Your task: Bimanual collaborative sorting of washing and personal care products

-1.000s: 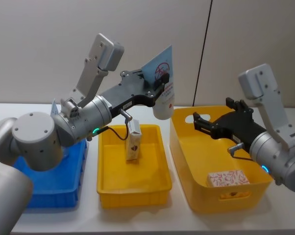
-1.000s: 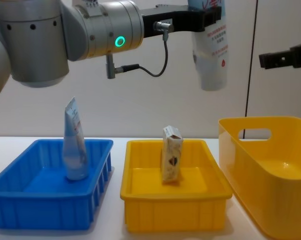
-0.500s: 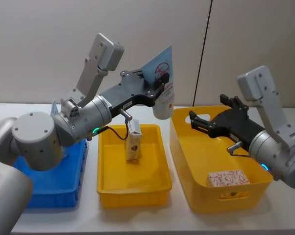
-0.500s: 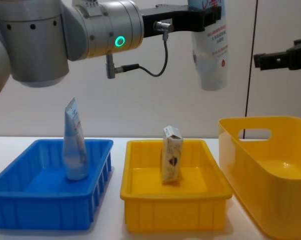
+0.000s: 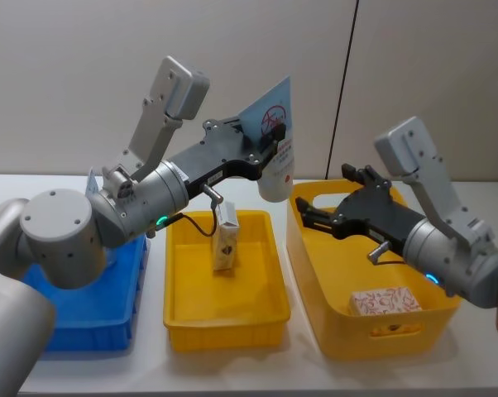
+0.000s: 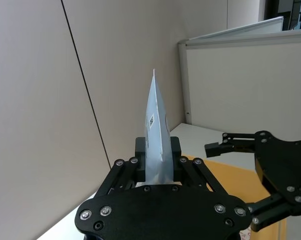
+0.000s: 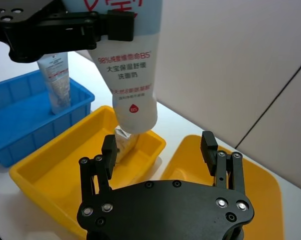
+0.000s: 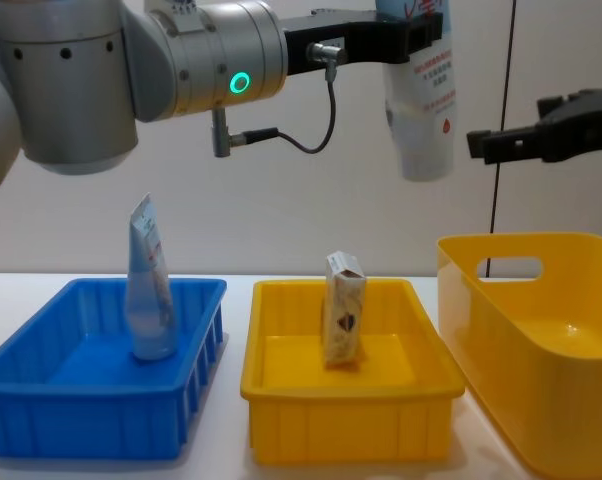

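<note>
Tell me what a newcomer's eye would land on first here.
First, the pale blue-white tube held high in the air by the left gripper, cap end down, above the gap between the shallow yellow tray and the deep yellow bin. Next, the right gripper, open, reaching toward that tube. Below, a small carton stands in the yellow tray and another tube stands in the blue bin.

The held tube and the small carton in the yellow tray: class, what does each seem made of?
Held tube in the left gripper: likely soft glossy plastic, given its flat crimped end and printed sheen. Small carton: seemingly printed matte paperboard, with folded gable top and creased edges.
</note>
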Robot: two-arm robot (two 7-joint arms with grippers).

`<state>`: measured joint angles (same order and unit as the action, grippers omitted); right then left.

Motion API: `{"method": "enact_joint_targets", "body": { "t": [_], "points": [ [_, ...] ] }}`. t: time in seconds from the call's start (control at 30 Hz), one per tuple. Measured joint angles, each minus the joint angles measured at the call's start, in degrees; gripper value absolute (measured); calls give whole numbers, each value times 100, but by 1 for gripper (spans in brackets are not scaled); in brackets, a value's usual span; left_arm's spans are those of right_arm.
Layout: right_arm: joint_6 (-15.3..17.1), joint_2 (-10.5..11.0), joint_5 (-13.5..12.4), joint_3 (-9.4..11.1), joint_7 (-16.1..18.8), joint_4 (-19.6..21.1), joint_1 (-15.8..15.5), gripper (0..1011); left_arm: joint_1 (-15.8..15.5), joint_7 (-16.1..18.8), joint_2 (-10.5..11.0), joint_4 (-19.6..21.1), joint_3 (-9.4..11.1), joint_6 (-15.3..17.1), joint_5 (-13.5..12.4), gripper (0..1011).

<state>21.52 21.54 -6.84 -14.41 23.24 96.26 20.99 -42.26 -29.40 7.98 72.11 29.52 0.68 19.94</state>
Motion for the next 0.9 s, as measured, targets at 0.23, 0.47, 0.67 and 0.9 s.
{"method": "enact_joint_targets", "body": {
  "t": [0.23,0.47,0.67,0.9],
  "points": [
    [-191,3,14,-178,173,-371,293,1004,0,0,0,0,0,0,0,241],
    [-339,-40,40,-329,270,-692,551,1004,0,0,0,0,0,0,0,241],
    [-482,-101,50,-471,384,-1009,818,1004,1,0,0,0,0,0,0,241],
    [-601,-162,38,-589,503,-1264,1025,1004,1,0,0,0,0,0,0,241]
  ]
}}
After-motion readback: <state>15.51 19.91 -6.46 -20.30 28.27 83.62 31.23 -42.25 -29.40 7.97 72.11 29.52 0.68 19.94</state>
